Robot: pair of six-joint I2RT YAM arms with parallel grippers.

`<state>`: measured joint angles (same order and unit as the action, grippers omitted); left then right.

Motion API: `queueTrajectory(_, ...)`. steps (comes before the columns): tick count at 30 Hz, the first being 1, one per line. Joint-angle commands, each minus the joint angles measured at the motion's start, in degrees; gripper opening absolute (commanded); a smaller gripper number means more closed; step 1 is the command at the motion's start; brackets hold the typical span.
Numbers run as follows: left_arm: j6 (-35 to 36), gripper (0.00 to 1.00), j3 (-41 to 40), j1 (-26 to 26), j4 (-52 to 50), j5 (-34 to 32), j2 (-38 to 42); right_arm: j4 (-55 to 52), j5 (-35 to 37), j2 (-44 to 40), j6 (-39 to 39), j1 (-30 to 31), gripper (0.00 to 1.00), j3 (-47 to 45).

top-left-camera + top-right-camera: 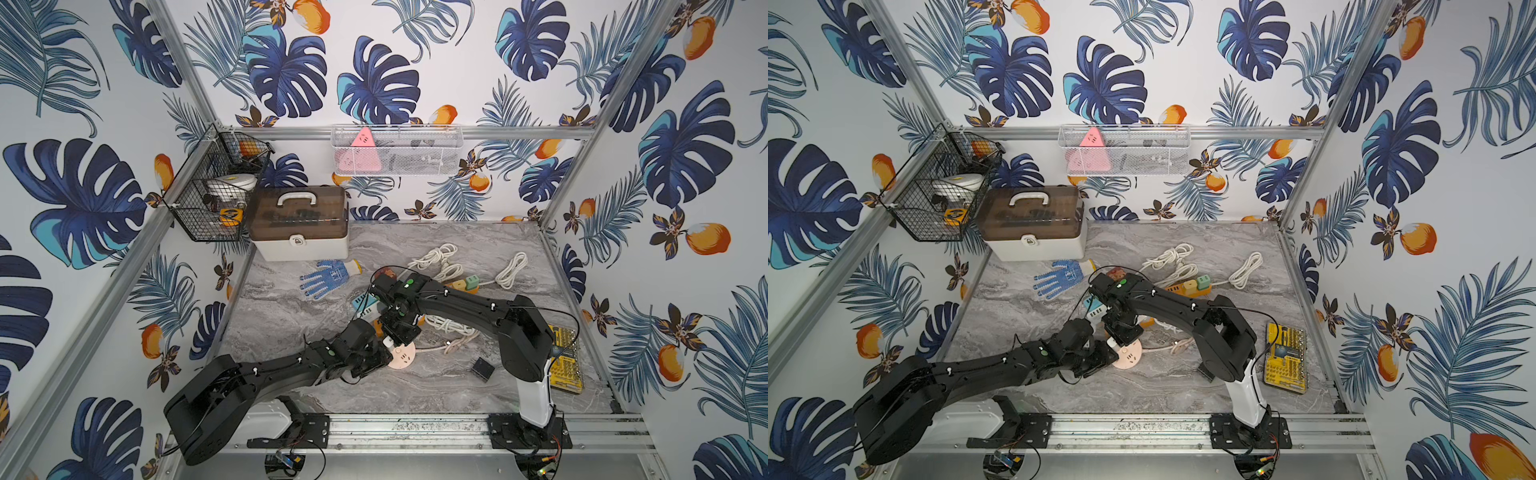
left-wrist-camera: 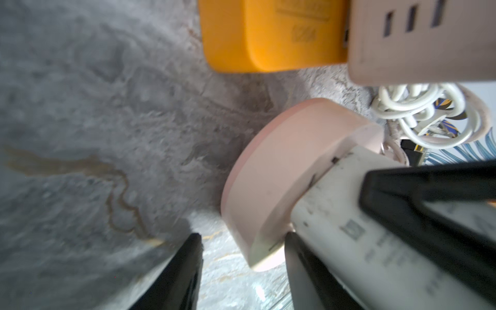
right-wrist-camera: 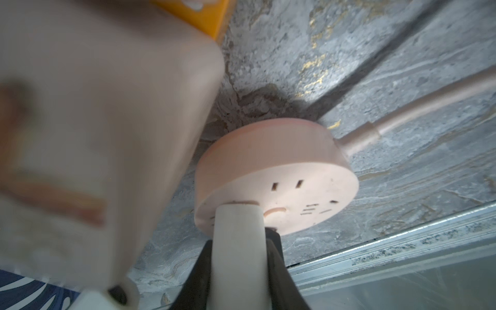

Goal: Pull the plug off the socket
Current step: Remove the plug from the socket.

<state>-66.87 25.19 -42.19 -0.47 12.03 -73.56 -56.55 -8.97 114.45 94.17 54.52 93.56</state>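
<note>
Round pink socket (image 1: pixel 402 354) lies front-centre on the grey marble desk (image 1: pixel 291 307). Right jaws clamp the white plug (image 3: pixel 236 241) seated in it (print blurred, unreadable); left jaws gape alongside.

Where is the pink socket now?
In a top view the pink socket sits near the table's front centre, at the left tool's tip, with the white plug in it gripped by the right tool.
</note>
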Motion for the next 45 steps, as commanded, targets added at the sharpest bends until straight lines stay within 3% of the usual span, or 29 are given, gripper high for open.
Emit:
queueTrajectory(1, 0.4, 0.55, -0.4, 0.0, -8.0, -3.8, -1.6, -1.1, -4.8, -1.2, -0.9, 0.0, 0.0, 1.6)
queueTrajectory(10, 0.4, 0.53, 0.1, 0.0, -6.9, -3.8, -2.7, 6.0, -1.3, -4.6, -2.3, 1.8, 0.0, -10.8)
queueTrajectory(20, -0.1, 0.53, 0.9, 0.0, -5.8, -3.5, -2.7, 1.7, 10.0, -4.9, -6.3, 4.2, 0.0, -8.1)
queueTrajectory(26, 0.5, 0.51, 2.0, 0.0, -7.3, -4.1, -4.3, 4.1, 4.3, -7.9, -0.7, 3.4, 0.0, -12.3)
queueTrajectory(33, 1.1, 0.5, 3.3, 0.0, -9.7, -5.3, -4.7, -4.5, -6.5, -4.5, 2.7, -1.8, 0.0, -4.7)
queueTrajectory(37, 1.2, 0.49, 3.7, 0.0, -9.7, -5.2, -5.4, -10.2, -6.8, -2.5, 1.4, -3.0, 0.0, 0.3)
queueTrajectory(42, 1.4, 0.5, 4.2, 0.0, -9.4, -5.0, -4.9, -4.5, -6.9, -5.3, 0.3, -3.0, 0.0, -6.7)
queueTrajectory(45, 1.6, 0.5, 4.6, 0.0, -9.7, -4.7, -4.2, -1.4, -1.7, -10.7, -1.6, -2.7, 0.0, -9.9)
